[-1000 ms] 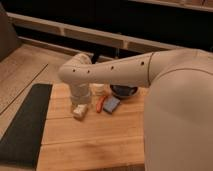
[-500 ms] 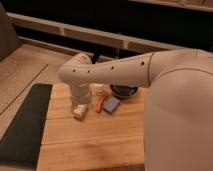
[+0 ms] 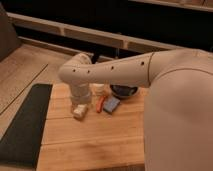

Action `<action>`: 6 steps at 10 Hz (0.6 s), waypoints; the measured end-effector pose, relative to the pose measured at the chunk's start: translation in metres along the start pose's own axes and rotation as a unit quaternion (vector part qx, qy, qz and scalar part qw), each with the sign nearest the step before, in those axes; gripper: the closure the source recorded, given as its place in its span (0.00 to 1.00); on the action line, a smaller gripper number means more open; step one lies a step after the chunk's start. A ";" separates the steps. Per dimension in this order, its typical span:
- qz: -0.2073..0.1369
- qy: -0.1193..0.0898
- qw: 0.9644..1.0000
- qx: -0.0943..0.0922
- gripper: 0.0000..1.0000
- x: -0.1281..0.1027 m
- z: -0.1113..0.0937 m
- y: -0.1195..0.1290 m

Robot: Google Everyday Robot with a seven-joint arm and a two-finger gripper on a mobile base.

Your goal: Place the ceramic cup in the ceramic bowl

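Well, I see the ceramic cup [image 3: 99, 89] seemingly upright, mouth up, just left of the ceramic bowl [image 3: 124, 91] (the forearm [image 3: 115, 72] hides part). Gripper [image 3: 80, 107] hangs left of it, spread wide; blue block [image 3: 112, 103] lies in front.

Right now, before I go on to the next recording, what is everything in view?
ceramic cup: one, cream-white, on the table behind the arm, partly hidden
ceramic bowl: one, dark, right of the cup, partly under the arm
block: one, blue, in front of the bowl
orange item: one, just left of the block, kind unclear
mat: one, black, along the table's left side
table: one, light wood
arm: one, white, reaching across from the right
gripper: one, pale, at the arm's lower end, left of the orange item, jaws open
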 end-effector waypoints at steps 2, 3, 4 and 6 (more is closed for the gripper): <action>0.001 -0.023 1.000 0.001 0.35 -0.010 -0.008 -0.001; 0.001 -0.063 0.998 -0.001 0.35 -0.028 -0.024 -0.004; 0.000 -0.109 0.994 -0.007 0.35 -0.050 -0.044 -0.009; -0.006 -0.205 0.978 -0.037 0.35 -0.093 -0.094 -0.030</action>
